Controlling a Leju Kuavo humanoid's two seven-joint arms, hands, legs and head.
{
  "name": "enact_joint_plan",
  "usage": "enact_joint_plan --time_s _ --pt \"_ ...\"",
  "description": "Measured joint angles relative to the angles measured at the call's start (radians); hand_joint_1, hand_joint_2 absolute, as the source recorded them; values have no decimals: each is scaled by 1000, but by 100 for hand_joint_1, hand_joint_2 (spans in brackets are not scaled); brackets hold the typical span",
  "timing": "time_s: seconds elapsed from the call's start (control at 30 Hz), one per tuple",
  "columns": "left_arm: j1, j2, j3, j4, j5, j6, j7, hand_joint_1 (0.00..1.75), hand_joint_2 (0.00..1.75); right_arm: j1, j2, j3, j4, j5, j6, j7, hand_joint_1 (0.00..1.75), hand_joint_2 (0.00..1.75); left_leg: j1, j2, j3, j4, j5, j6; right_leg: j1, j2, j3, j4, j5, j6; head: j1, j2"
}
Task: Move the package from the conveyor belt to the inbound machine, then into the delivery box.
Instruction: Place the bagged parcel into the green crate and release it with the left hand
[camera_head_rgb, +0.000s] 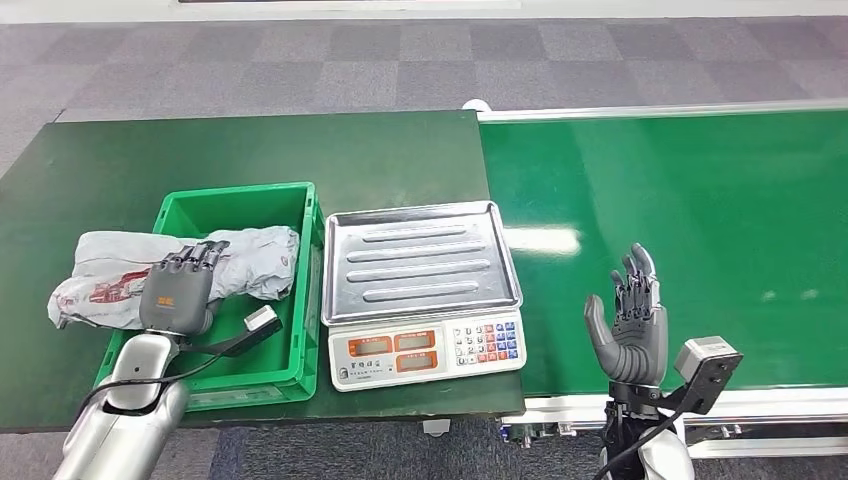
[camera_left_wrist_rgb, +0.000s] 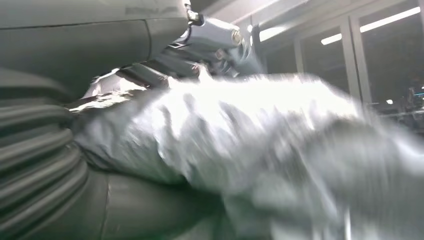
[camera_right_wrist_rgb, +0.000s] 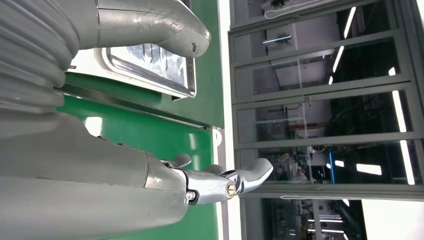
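A: While the left hand (camera_head_rgb: 180, 292) opens to let go of the package (camera_head_rgb: 110, 275), a crumpled grey mailer with red print, the bag lies across the left rim of the green delivery box (camera_head_rgb: 303, 290), partly inside it and partly over the dark green table (camera_head_rgb: 250, 150).

B: Noted. From the left wrist view the same package (camera_left_wrist_rgb: 240, 135) appears as blurred silver-grey wrinkles pressed against the left hand's fingers (camera_left_wrist_rgb: 210, 40), so contact is certain.

A: Just right of the box stands the inbound machine (camera_head_rgb: 425, 320), a weighing scale with a steel tray on top (orange displays and a keypad on its front face). Box and scale sit side by side, nearly touching.

B: And the right hand (camera_head_rgb: 630, 320)?

A: It is raised over the near edge of the bright green conveyor belt (camera_head_rgb: 700, 220), fingers spread upward, holding nothing. The right wrist view confirms it: thumb (camera_right_wrist_rgb: 165, 30) and fingers (camera_right_wrist_rgb: 225, 182) apart, the scale's tray (camera_right_wrist_rgb: 150, 65) visible between them, with belt surface (camera_right_wrist_rgb: 145, 135) behind.

B: Beyond the table?

A: Grey carpet tiles (camera_head_rgb: 400, 60), and glazed partitions (camera_right_wrist_rgb: 320, 100) in the right wrist view
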Motion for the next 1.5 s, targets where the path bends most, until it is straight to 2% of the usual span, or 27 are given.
enact_joint_plan --time_s 0.13,0.33,0.5,0.63,0.7,1.33,1.4,1.5 --pt "31 -11 1 -50 118 -31 -69 0 175 -1 0 0 0 -5 0 -1 0 175 0 0 -1 0 -1 1 0 -1 0 0 -1 0 0 0" --pt "55 -21 0 -91 177 -63 -105 0 175 -2 0 0 0 -7 -2 -1 0 175 0 0 -1 0 -1 1 0 -1 -1 0 -1 1 0 0" --pt "53 -21 -4 -126 395 -200 -210 0 175 -1 0 0 0 -10 -3 -2 0 175 0 0 -1 0 -1 1 0 -1 -1 0 -1 0 0 0" --pt "50 -20 -14 -164 680 -401 -326 0 175 -2 0 0 0 -10 -3 -2 0 175 0 0 -1 0 -1 1 0 -1 -1 0 -1 0 0 0" --pt "50 -19 -19 -182 776 -469 -363 0 175 -2 0 0 0 -9 -3 -3 0 175 0 0 -1 0 -1 1 0 -1 -1 0 -1 0 0 0" --pt "49 -15 -31 -217 821 -508 -381 0 175 -4 0 0 0 -9 0 -2 0 175 0 0 -1 0 -1 1 0 -1 -2 0 -1 0 0 0" --pt "26 -27 -35 -205 918 -605 -404 0 175 -12 0 1 3 -8 10 0 0 175 0 -1 -2 1 0 1 0 -2 -2 0 0 1 0 0" --pt "-75 -83 -65 -138 1242 -852 -424 0 175 -59 0 25 29 -13 10 6 0 175 0 -6 -5 1 3 2 0 -6 -3 0 1 2 0 0"
